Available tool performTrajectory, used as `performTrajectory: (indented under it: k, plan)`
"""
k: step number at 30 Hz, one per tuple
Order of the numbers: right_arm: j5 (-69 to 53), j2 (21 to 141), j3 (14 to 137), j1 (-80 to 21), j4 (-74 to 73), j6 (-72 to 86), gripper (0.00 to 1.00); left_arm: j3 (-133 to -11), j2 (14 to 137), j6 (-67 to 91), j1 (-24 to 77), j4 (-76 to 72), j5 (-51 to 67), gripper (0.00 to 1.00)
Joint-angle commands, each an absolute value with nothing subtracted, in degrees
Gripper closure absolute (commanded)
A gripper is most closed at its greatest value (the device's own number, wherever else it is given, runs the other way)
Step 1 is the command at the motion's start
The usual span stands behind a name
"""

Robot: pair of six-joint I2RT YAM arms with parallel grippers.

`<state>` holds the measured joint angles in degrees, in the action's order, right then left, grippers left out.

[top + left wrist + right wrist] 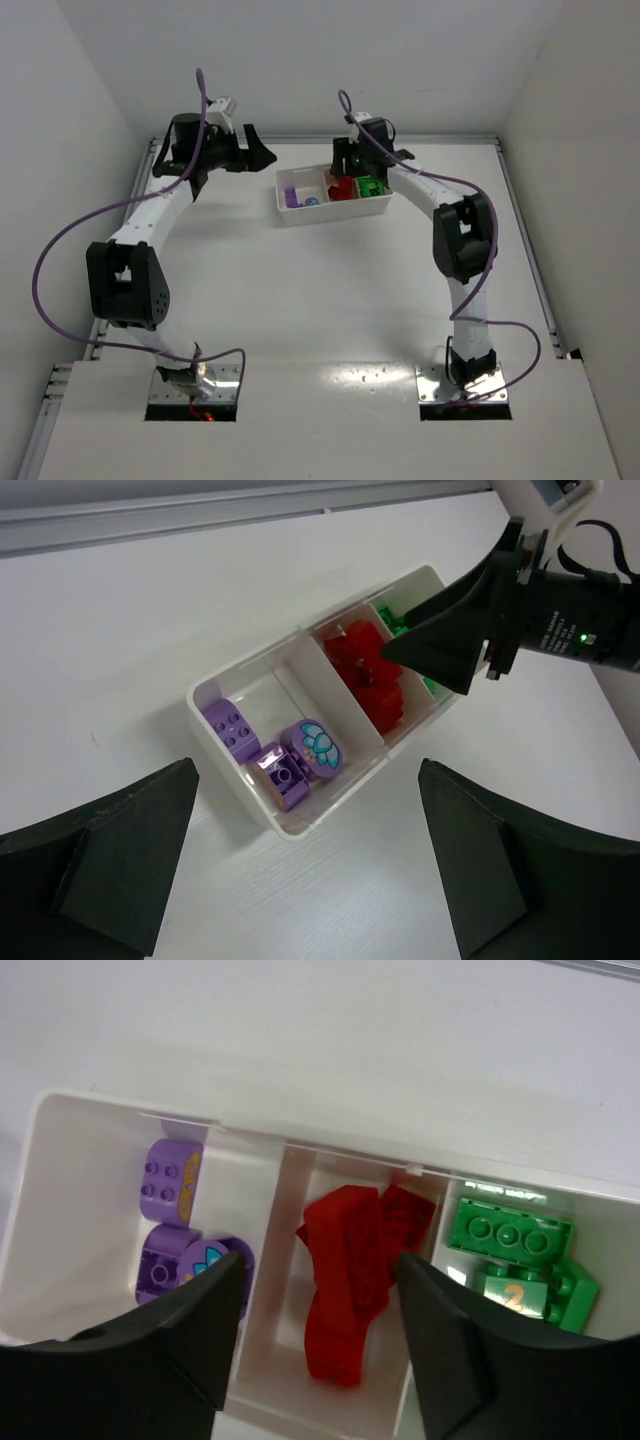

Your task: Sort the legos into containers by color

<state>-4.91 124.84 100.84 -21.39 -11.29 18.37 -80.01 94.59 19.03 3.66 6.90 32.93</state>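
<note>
The right gripper [320,1285] hangs over the middle compartment of the white tray [60,1210], fingers apart, with the red bricks [350,1260] lying loose below the gap. The left gripper [307,770], spread wide, hovers near the tray's end that holds the purple bricks [285,770].

The right gripper [405,645] covers most of the green bricks [432,688] in the left wrist view — in the right wrist view its own fingers [170,1360] hide the near wall of the tray [50,1160] and part of the flower-printed purple brick [215,1255].

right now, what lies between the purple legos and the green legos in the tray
The red legos, piled in the middle compartment of the tray, walled off from the purple legos and the green legos. The right wrist view shows it.
</note>
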Motion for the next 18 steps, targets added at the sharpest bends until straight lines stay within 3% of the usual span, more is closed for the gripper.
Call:
performTrajectory:
  k: [1, 11, 18]
  plan:
    - [-4.39, 123.49, 101.70, -22.76, -8.26, 15.39, 0.35, -79.11, 91.93, 18.19, 3.34, 6.94, 30.94, 0.00]
    - [-6.42, 102.51, 90.19, -21.89, -11.07, 12.75, 0.24, -72.43, 85.97, 13.11, 3.34, 8.26, 27.95, 0.00]
    - [-2.47, 83.00, 74.83, -19.42, -21.70, -1.13, 0.16, -64.17, 79.29, 7.47, 2.81, 10.72, 20.61, 0.00]
